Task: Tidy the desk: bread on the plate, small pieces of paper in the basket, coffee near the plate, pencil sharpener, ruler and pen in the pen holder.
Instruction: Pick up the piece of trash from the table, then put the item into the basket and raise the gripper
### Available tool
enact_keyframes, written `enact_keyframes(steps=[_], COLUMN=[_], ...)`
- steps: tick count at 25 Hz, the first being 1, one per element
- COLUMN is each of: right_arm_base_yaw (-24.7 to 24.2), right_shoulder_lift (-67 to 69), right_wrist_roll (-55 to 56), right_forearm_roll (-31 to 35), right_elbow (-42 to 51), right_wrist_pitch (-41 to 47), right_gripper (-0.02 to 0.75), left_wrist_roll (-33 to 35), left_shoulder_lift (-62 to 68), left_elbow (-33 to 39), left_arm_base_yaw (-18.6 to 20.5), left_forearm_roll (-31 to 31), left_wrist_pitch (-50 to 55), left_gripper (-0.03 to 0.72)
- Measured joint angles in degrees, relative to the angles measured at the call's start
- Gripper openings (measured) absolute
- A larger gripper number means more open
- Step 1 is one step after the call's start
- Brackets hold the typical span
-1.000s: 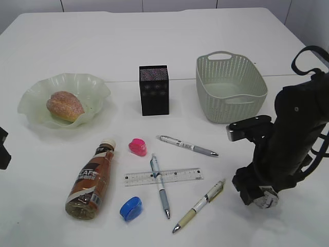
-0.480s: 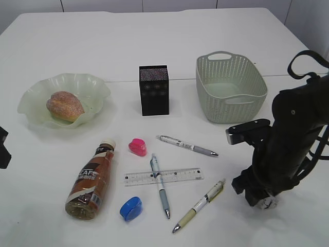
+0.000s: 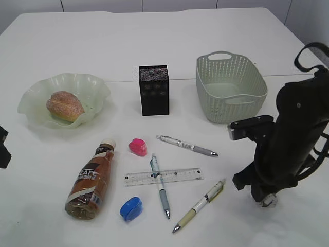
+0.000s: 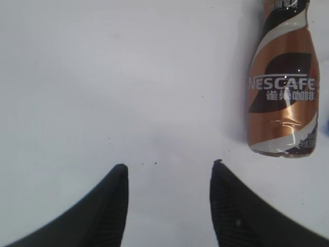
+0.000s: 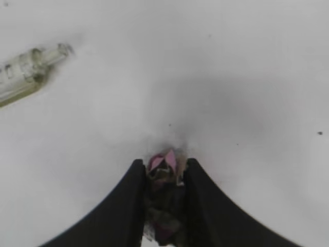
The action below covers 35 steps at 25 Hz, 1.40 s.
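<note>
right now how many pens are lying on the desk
3. A grey and white pen lies in front of the basket; a blue and white pen lies across the ruler; a cream and green pen lies nearest the right gripper. None seems hidden.

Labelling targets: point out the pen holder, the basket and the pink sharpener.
pen holder (image 3: 153,91): exterior view, middle of its front mesh face.
basket (image 3: 234,105): exterior view, near perforated wall.
pink sharpener (image 3: 137,147): exterior view, top of its body.
</note>
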Motion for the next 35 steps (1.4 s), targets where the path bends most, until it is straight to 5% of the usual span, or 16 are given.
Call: enact_keyframes(steps=[14,24,26,31,35], right_arm_base_yaw=[-2.8,-6.9,-6.9,-6.9,-6.9], right_shoulder_lift=[-5.9,7.2,9.9,12.0,12.0], right_wrist_roll=[-0.8,2.6,2.6,2.6,2.9], right_forearm_roll=[2.7,2.1,1.7,0.8,1.9], right_elbow=[-22.4,-42.1,-44.5,-46.1,-46.2], right_wrist_pitch=[3.6,0.3,0.1,0.0,2.2], right_gripper=[0.171,0.186,0.235,0.512,0.595], left_wrist_roll=[0.0,0.0,0.0,0.0,0.0], left_shoulder_lift=[0.0,0.0,0.0,0.0,0.0], left_elbow=[0.0,0.0,0.0,0.0,0.0], left_arm_base_yaw=[0.0,0.0,0.0,0.0,0.0], left_forearm_roll=[0.0,0.0,0.0,0.0,0.0], left_wrist_pitch=[-0.1,0.3,0.6,0.9,0.9], left_gripper=[0.371,0.370,0.370,0.370,0.371])
